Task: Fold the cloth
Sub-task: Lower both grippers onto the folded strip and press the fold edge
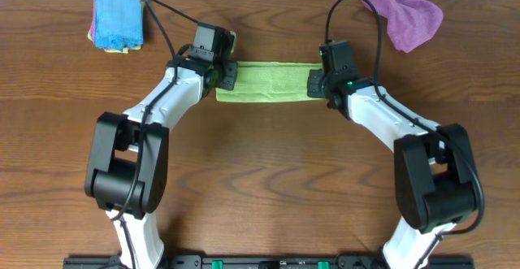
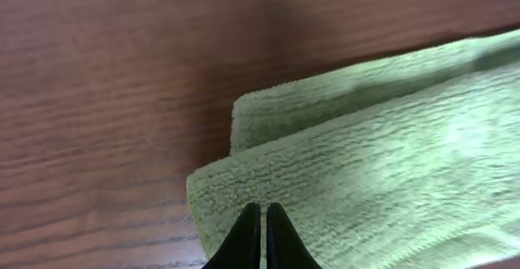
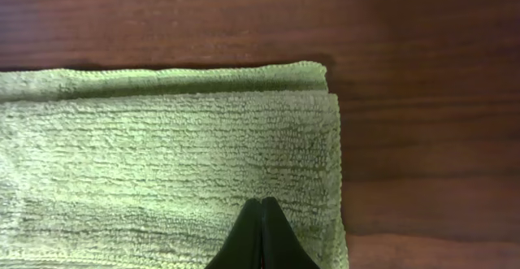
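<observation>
The lime-green cloth (image 1: 268, 82) lies folded into a narrow strip at upper centre of the overhead frame on the wooden desk (image 1: 260, 180), its long axis running left to right. The left arm's fingers (image 2: 246, 245) are pressed closed over its left end and the right arm's fingers (image 3: 244, 245) over its right end; whether either pinches fabric cannot be told. A blue cloth (image 1: 118, 21) sits upper left, a purple cloth (image 1: 406, 15) upper right.
</observation>
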Tool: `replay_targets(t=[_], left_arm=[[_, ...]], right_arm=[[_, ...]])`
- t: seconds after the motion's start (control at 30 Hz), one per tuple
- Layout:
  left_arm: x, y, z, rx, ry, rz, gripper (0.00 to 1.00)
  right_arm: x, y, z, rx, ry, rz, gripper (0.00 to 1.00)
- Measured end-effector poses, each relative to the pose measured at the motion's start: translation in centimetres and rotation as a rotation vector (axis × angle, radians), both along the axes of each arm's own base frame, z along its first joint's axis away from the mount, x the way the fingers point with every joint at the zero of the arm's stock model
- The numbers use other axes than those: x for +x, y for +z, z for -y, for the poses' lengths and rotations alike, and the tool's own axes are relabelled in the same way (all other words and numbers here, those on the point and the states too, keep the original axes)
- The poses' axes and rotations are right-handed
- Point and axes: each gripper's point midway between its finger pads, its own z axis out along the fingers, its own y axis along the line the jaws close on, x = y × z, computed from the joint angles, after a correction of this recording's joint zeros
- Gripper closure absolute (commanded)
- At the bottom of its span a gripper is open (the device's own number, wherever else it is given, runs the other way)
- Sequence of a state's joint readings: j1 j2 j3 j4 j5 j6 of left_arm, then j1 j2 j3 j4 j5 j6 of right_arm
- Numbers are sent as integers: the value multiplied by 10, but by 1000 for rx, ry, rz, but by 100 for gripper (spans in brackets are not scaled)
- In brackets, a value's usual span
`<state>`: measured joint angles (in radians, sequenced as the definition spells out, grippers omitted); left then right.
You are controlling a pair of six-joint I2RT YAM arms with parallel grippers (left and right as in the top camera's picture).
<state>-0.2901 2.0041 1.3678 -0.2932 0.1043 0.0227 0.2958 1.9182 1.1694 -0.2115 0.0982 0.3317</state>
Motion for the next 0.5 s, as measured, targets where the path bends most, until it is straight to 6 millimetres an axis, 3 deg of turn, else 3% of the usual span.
replay_targets(t=[0.23,0.5], left_arm=[[-6,-32,0,-3,18,-72,94],[-9,-43,1,-22,46,-108,94]], right_arm=[[0,-12,0,-5,0,-20,99],[-4,-25,1,-14,1,-50,99]])
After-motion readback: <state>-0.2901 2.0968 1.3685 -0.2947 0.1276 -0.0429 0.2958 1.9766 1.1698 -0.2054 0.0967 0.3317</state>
